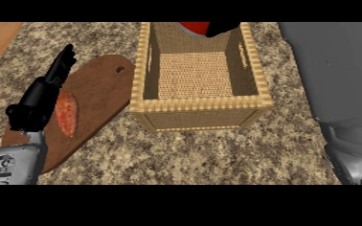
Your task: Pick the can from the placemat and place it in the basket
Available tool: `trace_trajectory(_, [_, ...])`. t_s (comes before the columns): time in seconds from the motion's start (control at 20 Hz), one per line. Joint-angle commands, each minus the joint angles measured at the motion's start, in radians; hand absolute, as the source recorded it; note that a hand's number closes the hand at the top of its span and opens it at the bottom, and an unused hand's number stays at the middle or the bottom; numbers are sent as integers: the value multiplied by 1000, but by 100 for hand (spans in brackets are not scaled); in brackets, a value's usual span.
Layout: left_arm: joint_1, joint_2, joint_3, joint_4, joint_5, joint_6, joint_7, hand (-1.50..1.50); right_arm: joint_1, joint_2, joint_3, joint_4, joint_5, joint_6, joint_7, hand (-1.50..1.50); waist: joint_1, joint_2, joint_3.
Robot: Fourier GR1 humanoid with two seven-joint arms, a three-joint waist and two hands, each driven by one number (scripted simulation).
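Note:
The red can (194, 27) shows at the view's top edge, over the far end of the woven basket (201, 106); only its lower part is visible. My right hand (225, 27) is a black shape wrapped against the can's right side, and most of it is cut off by the top edge. Its grey forearm (326, 76) runs up the right side of the view. The brown paddle-shaped placemat (99, 91) lies left of the basket. At the left, over the placemat's edge, my left hand (39, 100) rests open with its fingers pointing up.
A flat orange-red speckled item (66, 114) lies on the placemat beside my left hand. The basket's inside (194, 74) holds nothing on its floor. Speckled stone counter (212, 155) surrounds everything, and a wooden strip (8, 31) shows at the far left.

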Motion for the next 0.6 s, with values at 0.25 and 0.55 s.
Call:
trace_trajectory(0.25, [46,-14,-13,-67,0,-14,22,0,20,3,12,42,-3,78,-37,-150,5,-1,0])
trace_trajectory(0.55, [15,-21,-4,26,-12,-8,-30,0,47,51,-30,36,-43,38,-52,-150,1,1,0])
